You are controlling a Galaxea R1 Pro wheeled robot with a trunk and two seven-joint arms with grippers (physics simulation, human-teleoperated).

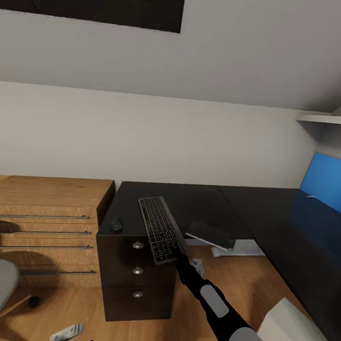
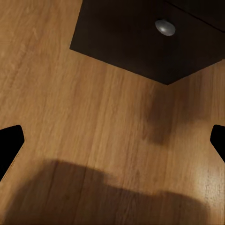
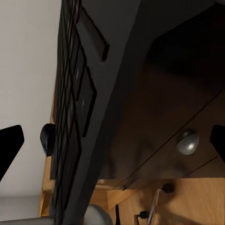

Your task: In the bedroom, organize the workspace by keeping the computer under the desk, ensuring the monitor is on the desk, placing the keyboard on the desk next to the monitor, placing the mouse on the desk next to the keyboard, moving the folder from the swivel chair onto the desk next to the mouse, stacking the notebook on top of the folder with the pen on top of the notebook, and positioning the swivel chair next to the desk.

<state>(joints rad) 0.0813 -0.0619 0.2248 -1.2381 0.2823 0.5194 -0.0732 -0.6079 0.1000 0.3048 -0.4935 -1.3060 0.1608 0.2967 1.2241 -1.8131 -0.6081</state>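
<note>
While right tool [image 1: 175, 249] is open at keyboard [image 1: 158, 228] | black drawer unit [image 1: 133, 270] beneath | mouse [image 1: 116, 225] beside

Black drawer unit [image 1: 130, 270] straight ahead of the right gripper [image 1: 178, 252], planted on the wood floor [image 1: 125, 332]. On its top, beyond and left of the gripper, a small dark mouse [image 1: 116, 226]. Across that same top, slanting, the keyboard [image 1: 158, 226], near end jutting past the front edge right at the gripper; resting or lifted, hard to tell. Off to the gripper's right, the black desk [image 1: 270, 215], white foot [image 1: 236, 247] down on the floor. At the desk's near corner, just beside the gripper, the notebook [image 1: 209, 235].
</note>
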